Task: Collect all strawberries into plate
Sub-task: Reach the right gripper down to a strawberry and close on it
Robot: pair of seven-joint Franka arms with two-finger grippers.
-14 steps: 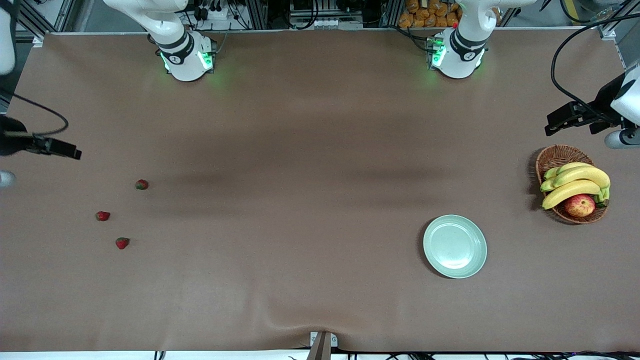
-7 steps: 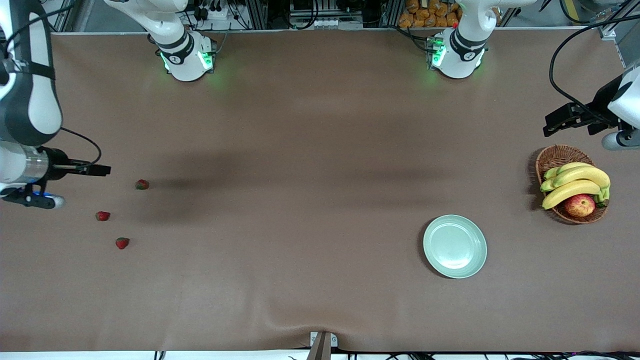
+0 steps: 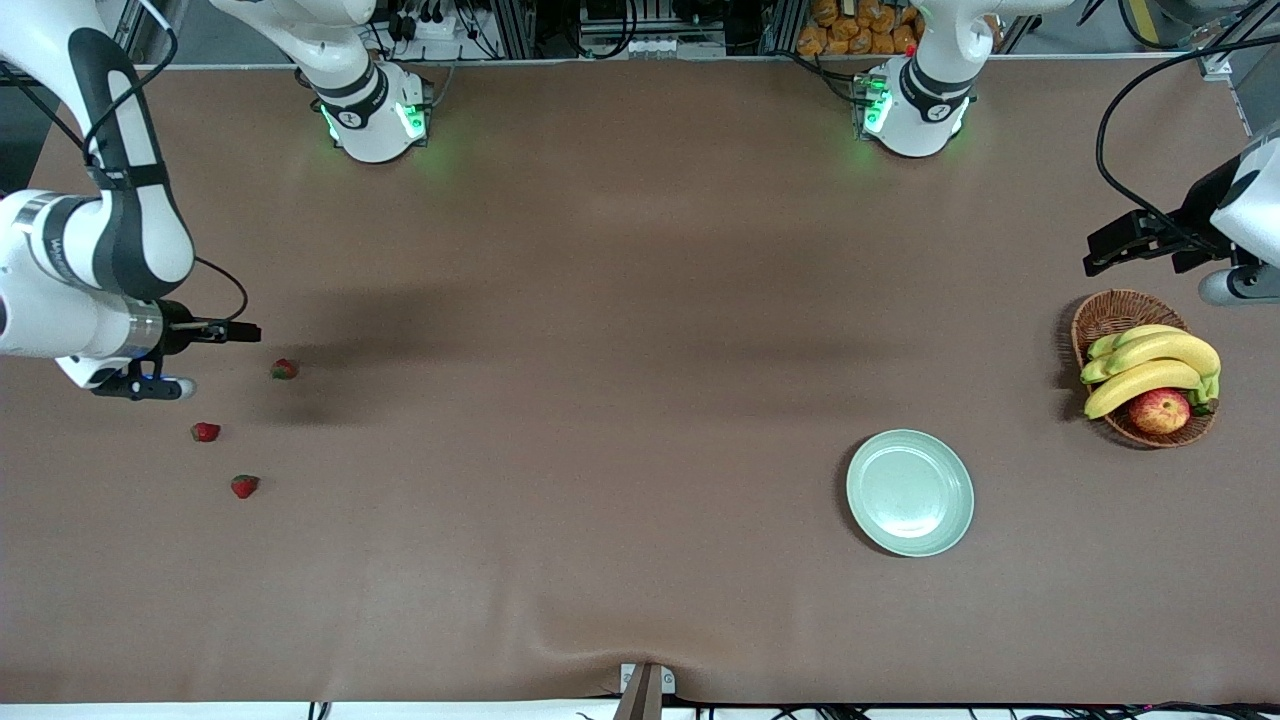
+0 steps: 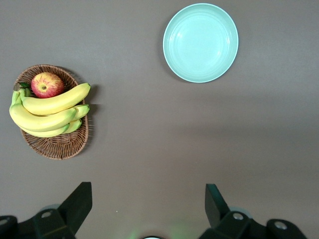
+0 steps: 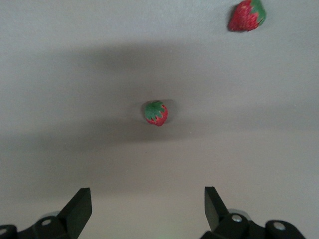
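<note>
Red strawberries [image 3: 284, 369] all lie unpicked on the bench [image 3: 600, 350]; my right gripper [image 5: 147, 211], fingers spread, needs lowering onto the nearest berry, while the left gripper [image 4: 149, 211] waits, fingers spread, far from the plate [image 3: 909, 492].

Even overhead lighting was seen; soft arm shadows were cast across the table [image 3: 640, 560], and slight glare was noted on the plate [image 3: 909, 492].

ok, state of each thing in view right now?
strawberries: three, loose on table, none in plate
plate: empty
basket: holds bananas, apple
right gripper: open, over table by strawberries
left gripper: open, waiting above table beside basket
</note>
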